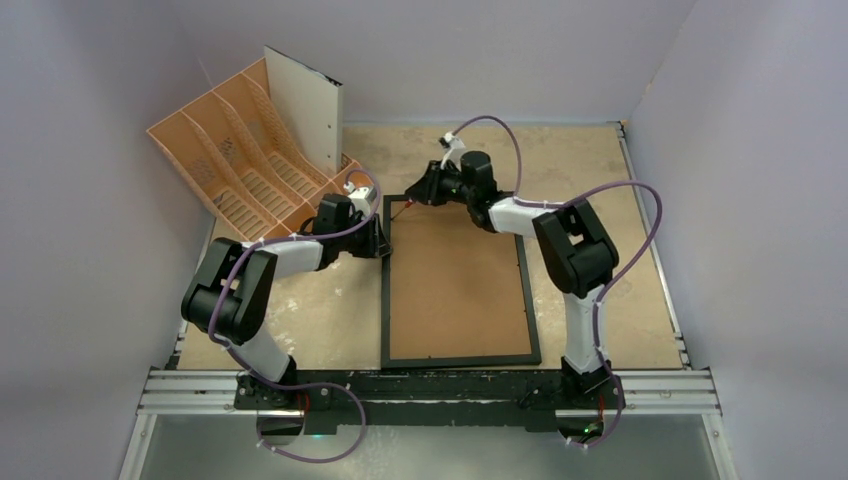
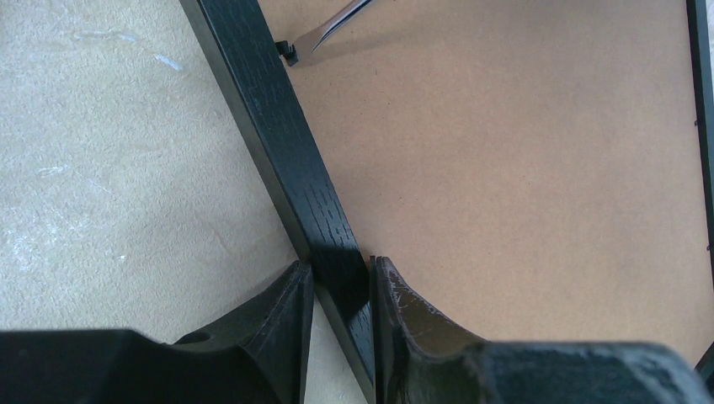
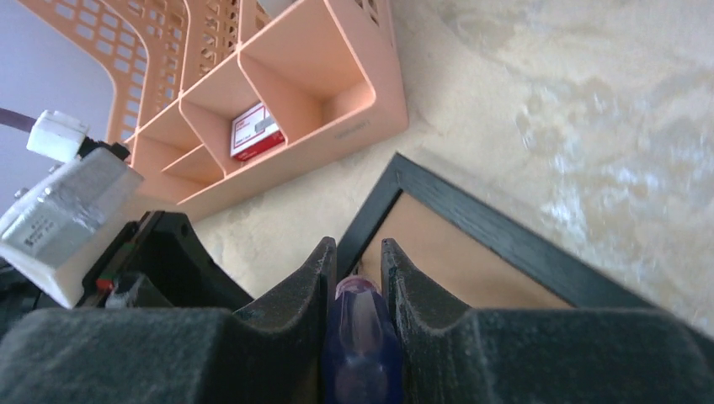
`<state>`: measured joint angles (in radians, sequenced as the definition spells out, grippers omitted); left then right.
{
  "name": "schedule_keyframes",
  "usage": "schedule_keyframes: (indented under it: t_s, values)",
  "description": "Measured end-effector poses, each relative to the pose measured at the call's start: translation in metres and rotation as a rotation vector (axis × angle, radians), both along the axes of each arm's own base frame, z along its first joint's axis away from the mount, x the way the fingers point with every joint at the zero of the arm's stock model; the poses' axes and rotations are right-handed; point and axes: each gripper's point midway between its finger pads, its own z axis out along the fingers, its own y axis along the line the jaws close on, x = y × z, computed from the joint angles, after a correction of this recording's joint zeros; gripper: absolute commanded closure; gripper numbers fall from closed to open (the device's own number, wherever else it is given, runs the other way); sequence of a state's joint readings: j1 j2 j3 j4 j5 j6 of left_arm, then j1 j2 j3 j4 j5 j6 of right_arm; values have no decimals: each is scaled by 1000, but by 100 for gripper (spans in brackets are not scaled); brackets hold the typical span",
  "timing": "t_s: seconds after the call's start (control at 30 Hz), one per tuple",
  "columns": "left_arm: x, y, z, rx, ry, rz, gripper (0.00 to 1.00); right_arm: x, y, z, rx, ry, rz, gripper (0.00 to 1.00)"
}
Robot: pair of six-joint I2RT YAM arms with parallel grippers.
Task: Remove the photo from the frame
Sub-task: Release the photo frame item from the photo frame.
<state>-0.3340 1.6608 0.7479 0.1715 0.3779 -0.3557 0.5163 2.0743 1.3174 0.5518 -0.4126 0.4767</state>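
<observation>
At the left gripper (image 2: 341, 268), the jaws are nearly closed and pinch the left rail of the frame (image 2: 278, 109), one finger on the table side and one over the backing (image 2: 505, 168). Likely reason: to pin the frame so it cannot slide while the other arm works. The right gripper (image 3: 358, 257) is clamped tight on a purple-handled tool (image 3: 358, 337), angled down at the frame's far left corner. The left wrist view adds the tool's metal tip (image 2: 337, 18) just beside a small black tab (image 2: 289, 52) on the rail's inner edge; whether they touch is unclear. The right wrist view shows the handle in the grip, plus an orange organiser (image 3: 337, 126) with a small red-and-white box (image 3: 255, 130) in one compartment. The top view gives the layout: frame flat, back up, between the arms. The photo shows in no view and is judged to lie under the backing, inside the frame. The backing sits in place, so removal is not yet done.
</observation>
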Motion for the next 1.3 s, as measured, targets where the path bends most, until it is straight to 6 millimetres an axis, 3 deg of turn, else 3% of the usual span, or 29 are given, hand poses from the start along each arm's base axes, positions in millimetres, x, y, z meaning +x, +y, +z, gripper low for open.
schedule_keyframes:
  t_s: [0.13,0.3,1.3]
  values:
    - [0,0,0,0,0,0,82,-9,-19,-13,95,88,-6,100]
    - [0,0,0,0,0,0,82,-18,-21,-20,172,112,-10,100]
    - [0,0,0,0,0,-1,82,10,-55,-30,346,119,-100,100]
